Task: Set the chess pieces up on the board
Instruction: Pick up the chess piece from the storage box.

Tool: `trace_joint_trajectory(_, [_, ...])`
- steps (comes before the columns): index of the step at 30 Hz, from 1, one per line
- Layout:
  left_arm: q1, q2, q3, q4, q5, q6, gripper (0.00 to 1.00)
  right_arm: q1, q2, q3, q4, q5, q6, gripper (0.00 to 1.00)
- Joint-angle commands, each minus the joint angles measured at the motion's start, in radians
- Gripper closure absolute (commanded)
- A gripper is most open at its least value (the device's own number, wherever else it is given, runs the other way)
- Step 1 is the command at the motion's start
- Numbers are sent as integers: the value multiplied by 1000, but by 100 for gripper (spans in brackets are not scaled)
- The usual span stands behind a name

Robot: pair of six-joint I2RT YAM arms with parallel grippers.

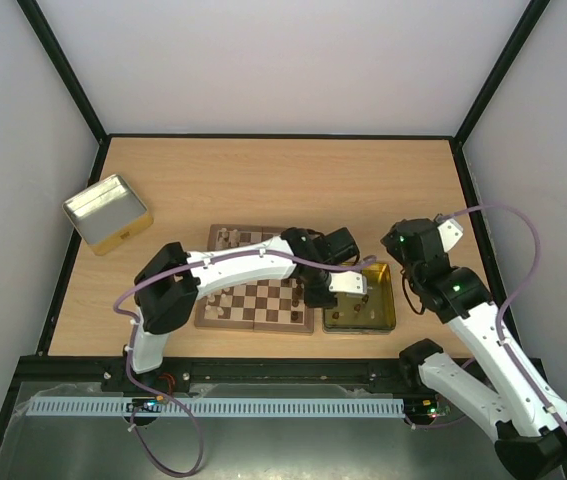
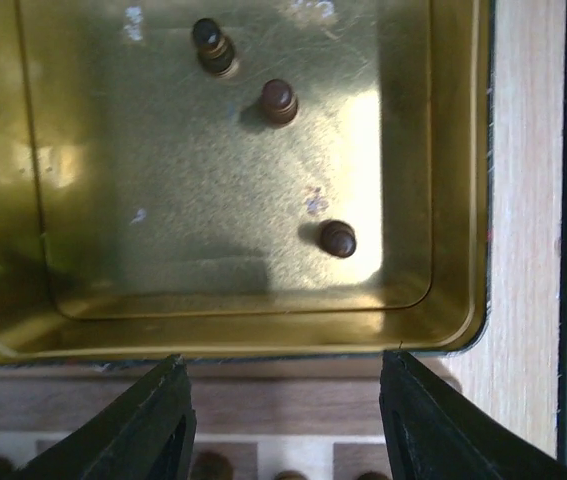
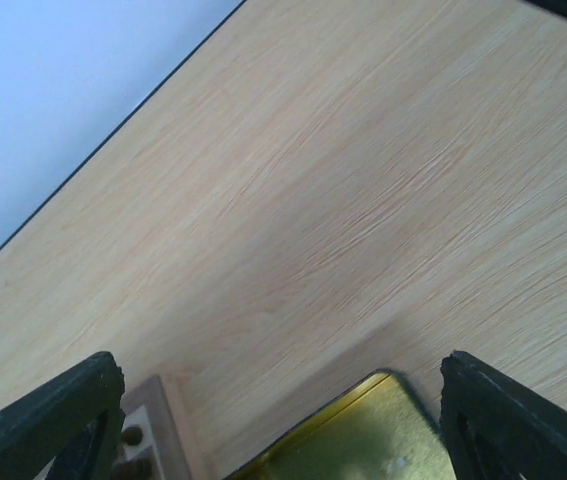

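The board [image 1: 253,300] lies mid-table with some chess pieces [image 1: 226,238] standing on it. Against its right side is a gold tin [image 1: 388,300]. In the left wrist view that tin [image 2: 213,330] holds three dark chess pieces [image 2: 278,101], standing apart. My left gripper [image 1: 348,290] reaches across the board to the tin's near rim. Its jaws [image 2: 283,400] are open and hold nothing, and below them dark pieces [image 2: 210,466] stand on the board's edge squares. My right gripper [image 1: 410,262] hovers at the tin's far right corner. It is open and empty [image 3: 278,370], above the tin's corner [image 3: 383,430].
A silver tin [image 1: 108,213] sits open at the far left of the table. The left arm's white link [image 1: 243,265] lies across the board's back half. The board's corner [image 3: 148,420] shows beside the right gripper's left finger. Bare wood [image 3: 343,200] stretches behind the tin.
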Motion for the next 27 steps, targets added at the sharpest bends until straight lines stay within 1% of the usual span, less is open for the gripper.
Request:
trace_joint_trajectory(1, [-14,42,20,7,36,-17,47,-52,-10,31,10,44,-3,16])
trace_joint_trajectory(4, [-23,62,56,-7,74,-25,46,-63,-4,45,37,50,12,15])
trace_joint_trajectory(8, [-39,72,76,-13,117,-27,46,-65,-5,98,47,124,14,16])
trace_joint_trajectory(13, [-54,107,90,-11,117,-28,47,-64,7,168,47,155,-21,15])
trace_joint_trajectory(19, [-62,149,92,0,105,-23,53,-64,4,188,34,149,-33,15])
trace_joint_trajectory(23, [-61,169,90,18,67,-20,53,-64,-4,199,22,144,-38,15])
trace_joint_trajectory(27, [-61,185,93,30,58,-17,53,-64,-6,217,9,133,-44,15])
